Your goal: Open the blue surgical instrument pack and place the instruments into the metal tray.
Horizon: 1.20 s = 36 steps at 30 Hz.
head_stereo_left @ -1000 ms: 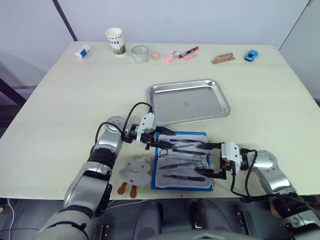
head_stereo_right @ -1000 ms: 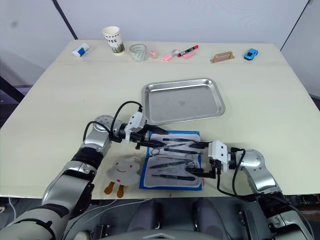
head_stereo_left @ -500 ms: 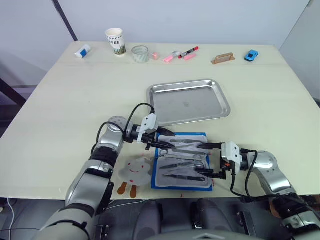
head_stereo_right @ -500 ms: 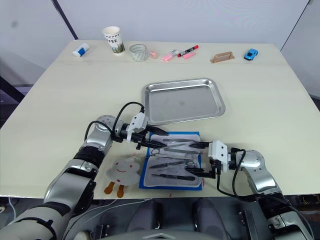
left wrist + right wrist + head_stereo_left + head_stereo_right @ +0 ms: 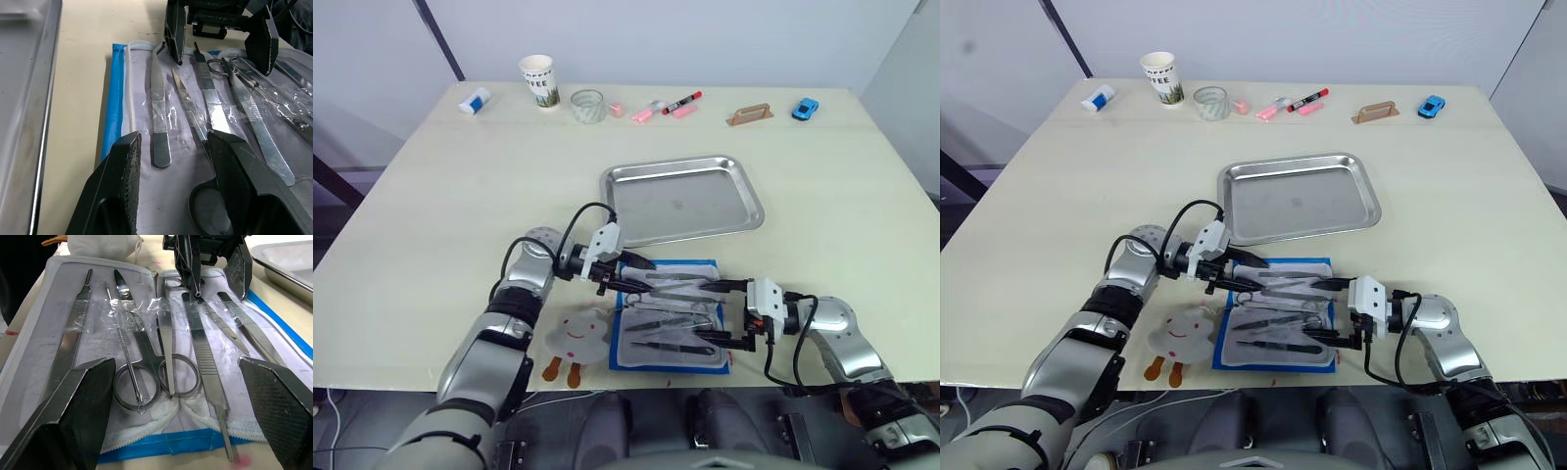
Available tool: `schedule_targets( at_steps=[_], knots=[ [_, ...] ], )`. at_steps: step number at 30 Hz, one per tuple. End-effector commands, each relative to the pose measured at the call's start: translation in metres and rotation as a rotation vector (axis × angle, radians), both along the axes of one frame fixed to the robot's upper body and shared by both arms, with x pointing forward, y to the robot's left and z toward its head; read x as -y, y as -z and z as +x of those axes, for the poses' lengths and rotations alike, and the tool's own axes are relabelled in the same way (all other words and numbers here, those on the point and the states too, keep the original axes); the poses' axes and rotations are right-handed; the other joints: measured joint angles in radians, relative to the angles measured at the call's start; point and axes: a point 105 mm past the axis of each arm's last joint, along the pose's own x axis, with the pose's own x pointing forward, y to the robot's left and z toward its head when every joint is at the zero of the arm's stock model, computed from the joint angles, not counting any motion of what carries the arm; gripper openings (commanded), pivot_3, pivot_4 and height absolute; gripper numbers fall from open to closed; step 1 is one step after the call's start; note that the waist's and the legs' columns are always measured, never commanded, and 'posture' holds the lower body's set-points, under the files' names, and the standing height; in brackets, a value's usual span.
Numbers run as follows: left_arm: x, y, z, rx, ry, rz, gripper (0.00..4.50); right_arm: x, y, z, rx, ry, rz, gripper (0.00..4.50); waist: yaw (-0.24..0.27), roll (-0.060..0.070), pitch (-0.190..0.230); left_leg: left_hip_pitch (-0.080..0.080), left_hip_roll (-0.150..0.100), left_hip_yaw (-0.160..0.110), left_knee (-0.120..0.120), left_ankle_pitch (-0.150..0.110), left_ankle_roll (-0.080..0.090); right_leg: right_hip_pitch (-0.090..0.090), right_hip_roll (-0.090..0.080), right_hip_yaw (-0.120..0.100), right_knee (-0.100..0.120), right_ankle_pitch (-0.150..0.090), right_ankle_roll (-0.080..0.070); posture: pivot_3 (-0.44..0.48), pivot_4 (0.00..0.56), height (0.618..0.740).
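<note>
- The blue pack [image 5: 671, 315] lies open on the table [image 5: 431, 215], near my edge of it. Its pale inside faces up.
- The tools [image 5: 164, 338] lie side by side in the pack, under clear strips. I see scissors, tweezers and thin flat handles.
- My left gripper [image 5: 628, 277] is low over the far left part of the pack. Its fingers [image 5: 120, 186] are partly open. One is over the pack's edge next to a pair of tweezers [image 5: 157, 120]. The other is over the scissors [image 5: 195, 122]. It holds nothing.
- My right gripper [image 5: 722, 314] is low over the right end of the pack and points at the left one. Its fingers [image 5: 68, 411] are spread very wide, one at each side of the row of tools. It holds nothing.
- The metal tray [image 5: 683, 199] sits just past the pack, in the middle of the table. It has nothing in it.
- A white soft toy [image 5: 576, 335] lies just left of the pack.
- Along the far edge stand a paper cup [image 5: 537, 80], a glass [image 5: 588, 105], some markers [image 5: 668, 105] and a little blue car [image 5: 805, 108].
</note>
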Motion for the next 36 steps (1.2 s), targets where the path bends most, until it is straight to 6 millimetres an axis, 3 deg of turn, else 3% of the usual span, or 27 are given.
schedule_targets(
  at_steps=[1,22,36],
  knots=[
    [0.001,-0.003,-0.006,-0.015,0.056,0.002,2.29,0.001,0.025,-0.004,-0.077,0.032,-0.062,4.39,0.000,0.000,0.000,0.000,0.000,0.000,0.000,0.000,0.000,0.000,0.000,0.000,0.000,0.000,0.000,0.000,0.150,0.725],
    [0.000,0.009,0.004,-0.058,-0.017,0.116,2.29,0.000,0.028,-0.006,-0.070,0.046,-0.059,4.39,0.000,-0.002,-0.002,0.004,0.000,0.000,-0.001,0.000,0.000,0.002,0.000,0.001,0.000,0.000,0.000,0.000,0.150,0.725],
    [0.001,0.014,0.001,-0.077,-0.004,0.146,2.29,-0.001,0.028,-0.006,-0.069,0.046,-0.060,4.39,0.000,-0.003,-0.003,0.009,0.000,0.001,-0.004,0.000,0.000,0.007,0.000,0.001,-0.001,-0.001,-0.001,0.000,0.150,0.725]
  ],
)
